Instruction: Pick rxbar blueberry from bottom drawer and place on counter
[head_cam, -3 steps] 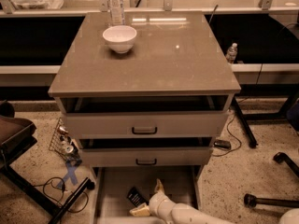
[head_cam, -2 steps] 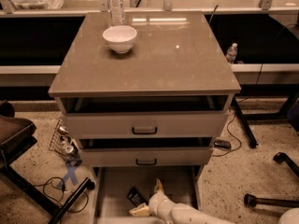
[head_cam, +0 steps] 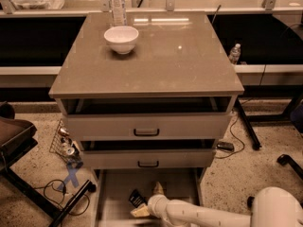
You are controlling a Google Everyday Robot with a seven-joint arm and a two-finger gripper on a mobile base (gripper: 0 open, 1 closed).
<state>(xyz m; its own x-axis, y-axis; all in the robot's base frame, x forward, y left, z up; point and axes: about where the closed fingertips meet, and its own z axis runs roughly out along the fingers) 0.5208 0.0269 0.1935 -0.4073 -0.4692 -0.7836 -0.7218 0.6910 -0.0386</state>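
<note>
The bottom drawer (head_cam: 179, 184) is pulled out, a pale grey tray low in the camera view. The rxbar blueberry (head_cam: 137, 198), a small dark wrapper, lies on its floor left of centre. My gripper (head_cam: 149, 200) reaches into the drawer from the lower right on a white arm (head_cam: 199, 214). It is open, with one pale finger (head_cam: 158, 188) behind the bar and the other (head_cam: 140, 212) in front of it. The bar lies just left of the gap between them. The counter (head_cam: 161, 60) is the glossy grey-brown top of the cabinet.
A white bowl (head_cam: 121, 38) and a water bottle (head_cam: 117, 4) stand at the counter's back left. The two upper drawers (head_cam: 147, 126) are slightly open. A dark chair (head_cam: 14, 138), a wire basket (head_cam: 64, 143) and cables lie on the floor at left. A small bottle (head_cam: 235, 53) is at right.
</note>
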